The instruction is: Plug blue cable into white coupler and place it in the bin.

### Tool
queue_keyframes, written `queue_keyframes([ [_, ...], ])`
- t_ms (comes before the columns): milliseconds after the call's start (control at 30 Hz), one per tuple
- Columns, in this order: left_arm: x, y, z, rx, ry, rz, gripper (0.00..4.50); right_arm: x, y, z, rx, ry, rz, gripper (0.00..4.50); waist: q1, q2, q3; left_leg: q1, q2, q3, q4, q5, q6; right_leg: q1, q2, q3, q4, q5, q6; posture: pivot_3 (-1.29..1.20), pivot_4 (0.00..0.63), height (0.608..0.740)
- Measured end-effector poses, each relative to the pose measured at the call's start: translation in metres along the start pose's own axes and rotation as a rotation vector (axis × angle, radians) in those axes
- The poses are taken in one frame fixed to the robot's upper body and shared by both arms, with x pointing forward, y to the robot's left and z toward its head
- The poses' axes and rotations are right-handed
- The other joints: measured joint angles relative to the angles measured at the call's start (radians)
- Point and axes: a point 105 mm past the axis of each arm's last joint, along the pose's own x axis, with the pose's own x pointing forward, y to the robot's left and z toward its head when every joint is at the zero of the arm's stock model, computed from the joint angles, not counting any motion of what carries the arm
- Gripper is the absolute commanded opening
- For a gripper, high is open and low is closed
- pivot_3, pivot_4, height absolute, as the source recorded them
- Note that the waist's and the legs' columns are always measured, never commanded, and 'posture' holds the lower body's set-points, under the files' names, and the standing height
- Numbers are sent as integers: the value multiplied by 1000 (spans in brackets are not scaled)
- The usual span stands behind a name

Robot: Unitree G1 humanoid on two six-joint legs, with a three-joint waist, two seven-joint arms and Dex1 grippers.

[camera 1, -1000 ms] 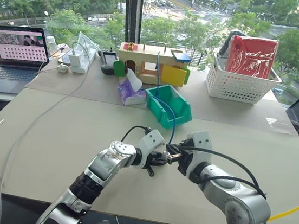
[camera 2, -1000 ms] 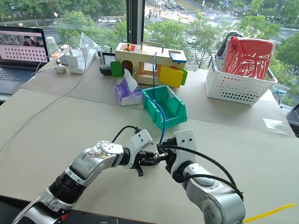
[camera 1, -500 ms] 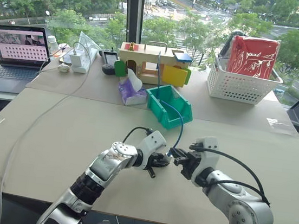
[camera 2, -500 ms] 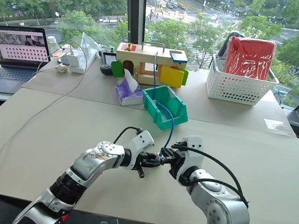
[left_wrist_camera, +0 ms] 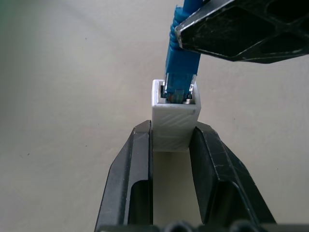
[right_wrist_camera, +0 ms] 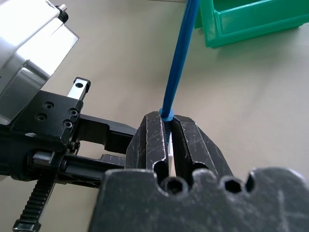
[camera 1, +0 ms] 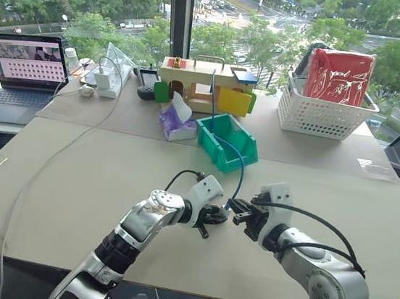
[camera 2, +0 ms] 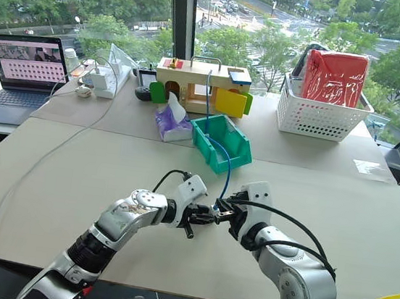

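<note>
My left gripper (left_wrist_camera: 173,129) is shut on the white coupler (left_wrist_camera: 175,118), socket facing away from it. The blue cable (left_wrist_camera: 181,63) has its plug end seated in that socket. My right gripper (right_wrist_camera: 166,118) is shut on the cable just behind the plug, and one of its fingers (left_wrist_camera: 241,29) shows in the left wrist view. Both grippers meet above the table's near middle, left gripper (camera 1: 215,213) against right gripper (camera 1: 240,211). From there the cable (camera 1: 240,170) arcs up and back into the teal bin (camera 1: 226,142), then rises behind it.
A white lattice basket (camera 1: 324,106) with a red bag stands at the back right. A wooden toy house (camera 1: 193,83) and a purple tissue pack (camera 1: 176,121) sit by the bin. A laptop (camera 1: 23,69) is far left, and a long white cord (camera 1: 53,153) trails over the table's left side.
My right forearm has swung slightly outward to the right and the cable's arc has bent a little with it. Both grips stay as they were.
</note>
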Motion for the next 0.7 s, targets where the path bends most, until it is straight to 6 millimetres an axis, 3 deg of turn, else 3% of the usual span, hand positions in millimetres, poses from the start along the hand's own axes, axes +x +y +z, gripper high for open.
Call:
queue_keyframes([
  [133,0,0,0,-1,0,4,606,1,0,0,-12,-7,-4,0,0,0,0,0,0,0,0,0,0,0,0,0,0,0,0,0,150,715],
  [167,0,0,0,-5,-1,4,1609,1,0,0,-2,-11,-4,0,1,0,0,0,0,0,0,0,0,0,0,0,0,0,0,0,150,715],
  [300,0,-5,10,-10,-47,-18,2959,2,-1,0,33,-19,1,0,-2,-1,-1,0,1,0,0,0,0,0,0,0,0,0,0,0,150,715],
  [433,-1,-7,12,-10,-58,-27,4444,-1,-15,3,69,-29,-45,0,-8,-1,-1,0,1,0,0,0,0,-1,1,0,1,0,0,0,150,715],
  [567,-1,-6,12,-6,-61,-23,4444,-2,-28,8,106,-3,-73,0,-11,2,1,-1,1,0,0,0,0,-2,1,0,2,1,0,0,150,715],
  [700,-4,-4,10,-11,-59,-19,4444,-5,-47,41,72,-69,-114,0,-11,3,2,-4,0,0,0,0,0,-4,1,0,2,1,0,0,150,715],
])
